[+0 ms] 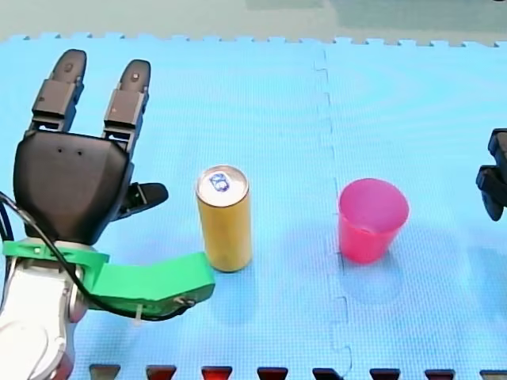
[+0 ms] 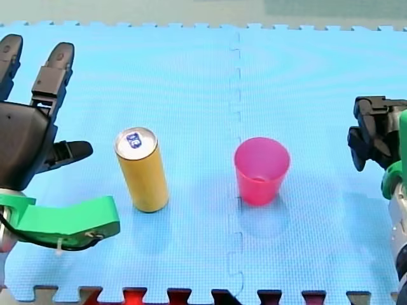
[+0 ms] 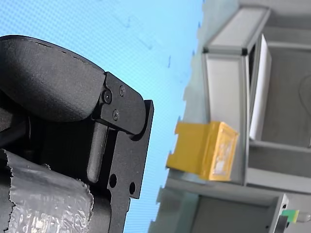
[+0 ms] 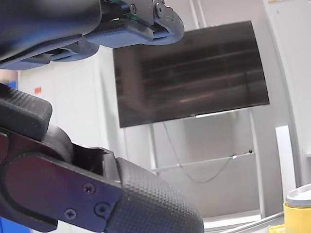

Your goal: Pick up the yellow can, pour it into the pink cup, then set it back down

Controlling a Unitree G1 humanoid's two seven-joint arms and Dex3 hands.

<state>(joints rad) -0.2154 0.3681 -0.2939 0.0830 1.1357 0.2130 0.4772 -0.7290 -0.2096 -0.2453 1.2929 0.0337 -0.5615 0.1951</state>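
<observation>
A yellow can (image 1: 225, 226) with a silver top stands upright on the blue foam mat (image 1: 277, 103), left of centre. To its right, a short gap away, the pink cup (image 1: 371, 222) stands upright with its mouth up. My left hand (image 1: 119, 119) is open just left of the can, its thumb pointing toward the can without touching it. Over at the mat's right edge my right hand (image 2: 372, 133) is shut and holds nothing, well clear of the cup. The can's top (image 4: 297, 196) also peeks into a corner of the second wrist view.
A green bracket (image 1: 150, 285) on my left wrist reaches to the can's base. The mat's puzzle seam (image 1: 331, 158) runs between can and cup. In the first wrist view a yellow box (image 3: 204, 150) sits on grey shelving beyond the mat's edge.
</observation>
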